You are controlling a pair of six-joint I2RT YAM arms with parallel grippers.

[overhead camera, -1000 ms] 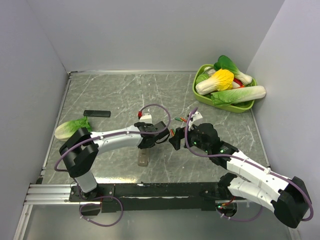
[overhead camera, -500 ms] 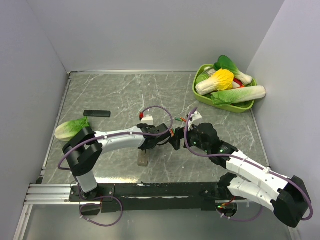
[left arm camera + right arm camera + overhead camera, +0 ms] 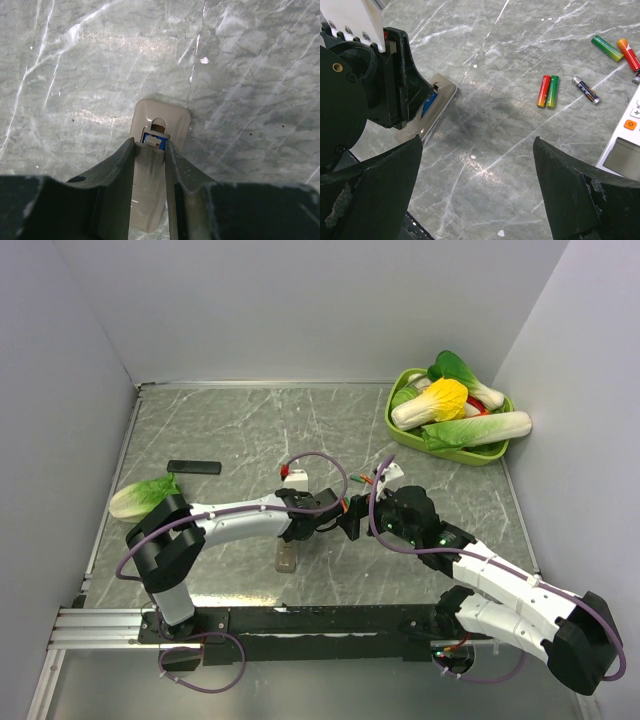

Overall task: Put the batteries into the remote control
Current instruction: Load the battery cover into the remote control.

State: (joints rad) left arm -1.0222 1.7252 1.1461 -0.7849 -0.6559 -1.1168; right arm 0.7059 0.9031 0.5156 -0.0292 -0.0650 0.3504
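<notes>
The remote control [image 3: 161, 112] lies back-up on the marble table, its beige back showing a blue recess [image 3: 427, 105]. My left gripper [image 3: 149, 145] reaches down onto it, shut on the narrow beige back cover [image 3: 149, 170], whose tab sits at the blue recess. In the top view the left gripper [image 3: 298, 528] stands over the remote control [image 3: 287, 558]. My right gripper [image 3: 476, 145] hovers open just to the right, holding nothing. Several batteries lie loose beyond it: a red and green pair [image 3: 546, 91], a dark one [image 3: 585, 90], a green one [image 3: 607, 48] and a red one [image 3: 630, 55].
A white calculator [image 3: 625, 145] lies by the batteries. A green basket [image 3: 398, 430] of toy vegetables stands at the back right. A leafy green [image 3: 140, 497] and a flat black bar [image 3: 193, 467] lie at the left.
The left arm has shifted a little to the right, its fingertips staying in place above the remote control. The right arm has not moved.
</notes>
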